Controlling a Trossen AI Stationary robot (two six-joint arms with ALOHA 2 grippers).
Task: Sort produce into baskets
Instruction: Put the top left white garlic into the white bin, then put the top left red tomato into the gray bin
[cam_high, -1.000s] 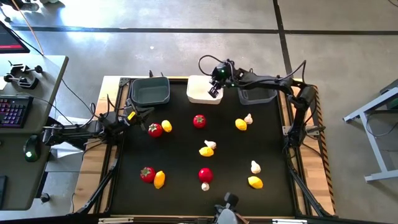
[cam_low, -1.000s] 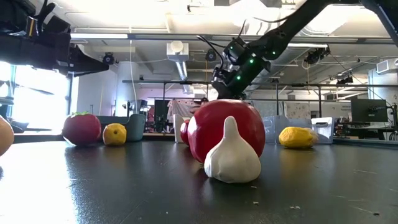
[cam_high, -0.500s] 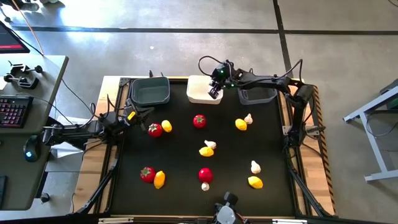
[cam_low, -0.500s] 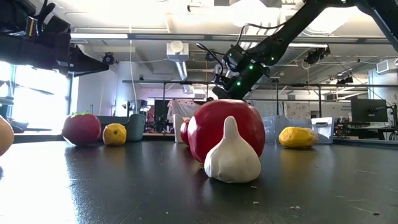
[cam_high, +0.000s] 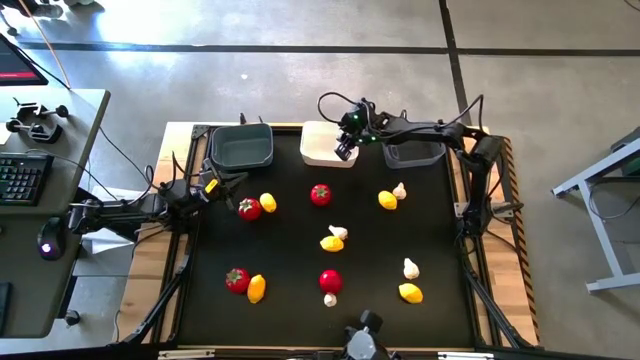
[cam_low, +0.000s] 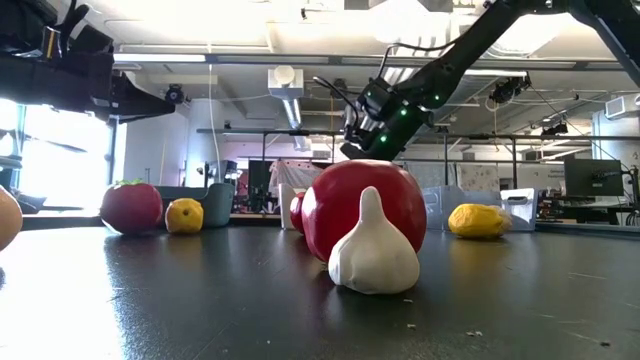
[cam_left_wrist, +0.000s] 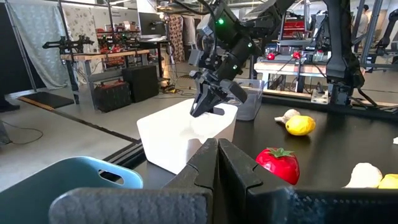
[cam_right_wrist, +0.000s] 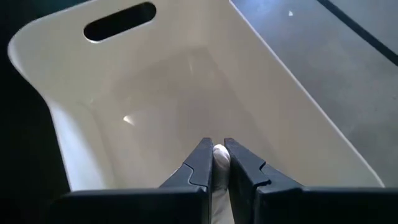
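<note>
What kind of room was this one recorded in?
Probably a robotics lab or workshop: bare concrete floor, a desk with a keyboard beside the table, exposed ceiling ducts and equipment benches behind.

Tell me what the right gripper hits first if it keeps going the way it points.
Probably the floor of the white basket: the right gripper, shut on a garlic bulb, points down into it.

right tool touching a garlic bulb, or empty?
Touching. The right wrist view shows the right tool over the white basket, its fingers pressed against both sides of a white garlic bulb, no gap either side.
</note>
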